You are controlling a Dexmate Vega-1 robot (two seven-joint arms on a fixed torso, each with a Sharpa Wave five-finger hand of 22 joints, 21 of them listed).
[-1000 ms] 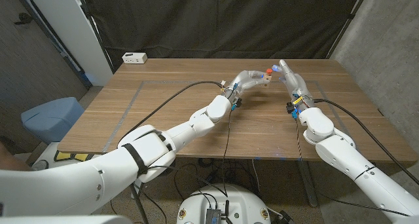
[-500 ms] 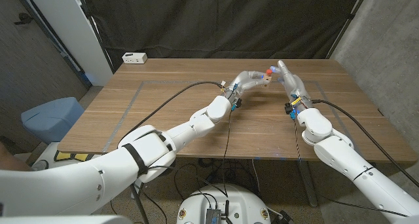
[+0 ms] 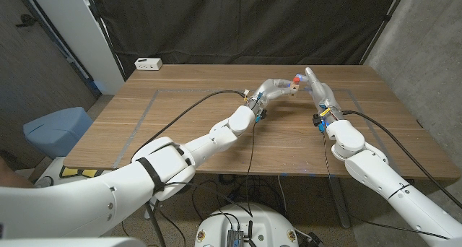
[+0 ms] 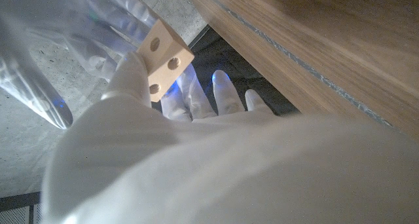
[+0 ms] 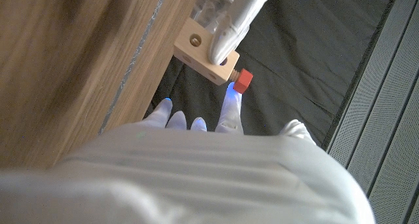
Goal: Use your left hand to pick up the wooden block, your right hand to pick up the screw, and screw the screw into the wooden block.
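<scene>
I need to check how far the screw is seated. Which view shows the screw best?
The right wrist view: the red-headed screw sticks out of the wooden block, its shank partly visible. The head view shows a tiny red dot. In the left wrist view I cannot make it out.

Both arms outstretched over the far table — left robot hand (image 3: 276,87) curled, right robot hand (image 3: 317,87) fingers extended, tips close together.

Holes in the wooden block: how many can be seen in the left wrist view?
3. All are on the wooden block held by the left hand: one on its upper face, two on the lit side face. Other faces are hidden, so more may exist.
</scene>
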